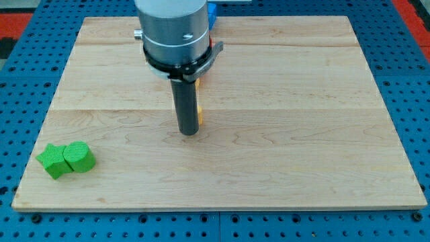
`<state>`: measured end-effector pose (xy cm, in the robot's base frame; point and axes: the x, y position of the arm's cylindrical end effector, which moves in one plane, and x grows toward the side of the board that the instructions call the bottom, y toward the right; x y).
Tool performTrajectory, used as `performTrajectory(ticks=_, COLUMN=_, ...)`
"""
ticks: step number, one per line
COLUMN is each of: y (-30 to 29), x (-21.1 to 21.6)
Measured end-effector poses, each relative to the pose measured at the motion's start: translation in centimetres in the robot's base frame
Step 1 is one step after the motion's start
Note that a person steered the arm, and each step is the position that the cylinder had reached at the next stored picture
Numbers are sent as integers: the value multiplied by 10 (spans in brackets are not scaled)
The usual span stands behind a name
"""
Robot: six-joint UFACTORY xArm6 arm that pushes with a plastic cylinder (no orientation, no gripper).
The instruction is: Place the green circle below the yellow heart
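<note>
The green circle (79,156) lies near the board's bottom left corner, touching a green star-shaped block (53,162) on its left. My tip (189,132) rests on the board near the middle, far to the right of and a little above both green blocks. A yellow block (199,115), its shape hidden, peeks out just right of the rod. The arm's grey body (173,30) hides most of what lies behind it at the view's top.
The wooden board (302,134) lies on a blue pegboard. Behind the arm at the top, slivers of a blue block (212,15), a red block (218,46) and an orange-yellow block (199,84) show.
</note>
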<state>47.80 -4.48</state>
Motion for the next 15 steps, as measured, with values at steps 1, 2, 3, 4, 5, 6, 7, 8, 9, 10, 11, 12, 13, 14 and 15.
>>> performTrajectory(ticks=1, y=0, x=-18)
performTrajectory(ticks=2, y=-4, x=-12)
performTrajectory(ticks=3, y=-3, x=37)
performTrajectory(ticks=4, y=-6, x=92)
performTrajectory(ticks=5, y=-21, x=141)
performTrajectory(ticks=6, y=-26, x=140)
performTrajectory(ticks=7, y=-128, x=140)
performTrajectory(ticks=8, y=-221, x=139)
performTrajectory(ticks=9, y=-260, x=127)
performTrajectory(ticks=10, y=-260, x=127)
performTrajectory(ticks=11, y=-259, x=115)
performTrajectory(ticks=12, y=-260, x=105)
performTrajectory(ticks=13, y=-255, x=81)
performTrajectory(ticks=14, y=-247, x=63)
performTrajectory(ticks=15, y=-189, x=62)
